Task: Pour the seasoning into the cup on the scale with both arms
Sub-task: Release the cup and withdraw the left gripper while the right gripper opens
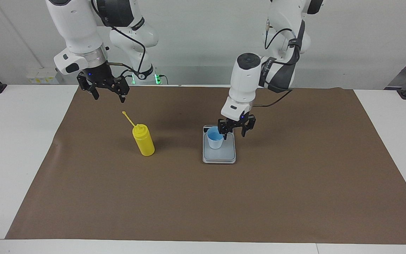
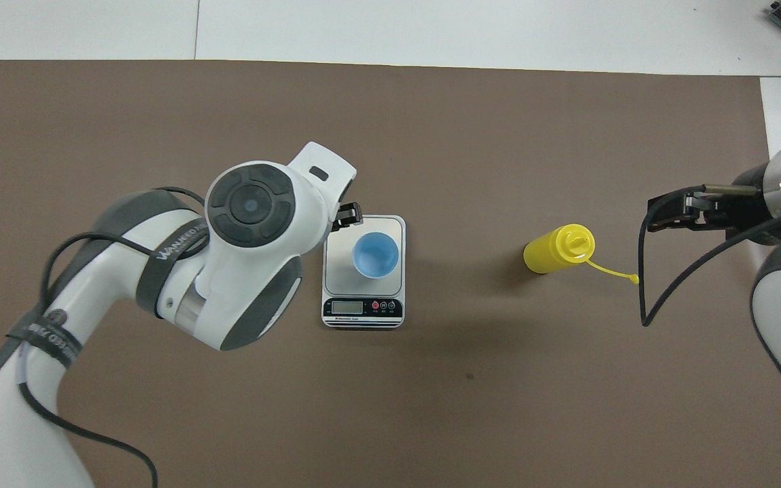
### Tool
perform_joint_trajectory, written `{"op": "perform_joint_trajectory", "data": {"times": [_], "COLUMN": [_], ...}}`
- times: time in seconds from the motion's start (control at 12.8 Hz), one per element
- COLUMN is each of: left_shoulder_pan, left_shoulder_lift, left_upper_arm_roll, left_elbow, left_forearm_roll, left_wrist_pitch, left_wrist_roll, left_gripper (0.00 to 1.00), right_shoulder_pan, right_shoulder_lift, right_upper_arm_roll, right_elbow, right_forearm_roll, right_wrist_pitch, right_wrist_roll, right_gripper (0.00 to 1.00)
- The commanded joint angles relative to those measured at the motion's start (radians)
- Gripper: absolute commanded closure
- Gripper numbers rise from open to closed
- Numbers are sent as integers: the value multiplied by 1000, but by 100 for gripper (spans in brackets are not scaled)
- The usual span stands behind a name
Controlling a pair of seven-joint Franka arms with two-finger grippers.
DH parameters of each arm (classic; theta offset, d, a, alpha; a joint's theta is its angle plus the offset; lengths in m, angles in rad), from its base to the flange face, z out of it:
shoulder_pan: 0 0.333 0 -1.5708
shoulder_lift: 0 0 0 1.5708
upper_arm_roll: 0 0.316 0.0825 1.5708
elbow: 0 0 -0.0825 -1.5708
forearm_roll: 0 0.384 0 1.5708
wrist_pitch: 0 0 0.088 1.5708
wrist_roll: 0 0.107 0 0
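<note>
I see a brown mat [image 1: 203, 197] covering most of the white table [image 1: 16, 148]. My two white arms come in over it. The left gripper [image 1: 234, 133] hangs just above the scale [image 1: 219, 156], beside the cup, at the edge toward the left arm's end; its fingers are spread apart and hold nothing. The right gripper [image 1: 108, 94] waits in the air above the mat near the right arm's end, fingers spread and empty.

The scale, flat and silver-grey, lies under the left gripper, its display strip on the edge nearest the robots. The yellow bottle [image 1: 143, 140] stands upright on the mat below the right gripper, its cap strap sticking out toward that gripper.

The light blue cup [image 1: 215, 138] stands upright on the scale's plate, just beside the left gripper. From overhead its inside looks empty.
</note>
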Motion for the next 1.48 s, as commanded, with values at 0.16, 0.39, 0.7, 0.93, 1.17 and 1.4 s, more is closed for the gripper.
{"op": "perform_joint_trajectory", "data": {"times": [0.16,0.39,0.7,0.93,1.17,1.4], "left_shoulder_pan": [176,267,345,379,402,465], "left_shoulder_lift": [-79,-139,-191,-207,-250,-254], "left_upper_arm_roll": [-13,-8,2,-1,-1,1], "left_elbow": [66,64,66,81,2,0], "left_forearm_roll": [-57,-78,-78,-69,-69,-78], "left_wrist_pitch": [-164,-226,-316,-388,-376,-381], "left_wrist_roll": [262,445,638,715,732,855], "left_gripper": [0,0,0,0,0,0], "right_shoulder_pan": [-29,-80,-178,-229,-243,-264], "right_shoulder_lift": [45,148,329,410,479,554], "right_upper_arm_roll": [-7,-7,-5,-4,-4,-4], "right_elbow": [21,119,220,220,219,205], "right_forearm_roll": [66,146,280,303,415,559], "right_wrist_pitch": [18,12,-31,-29,-31,-39], "right_wrist_roll": [206,303,343,359,440,468], "right_gripper": [0,0,0,0,0,0]}}
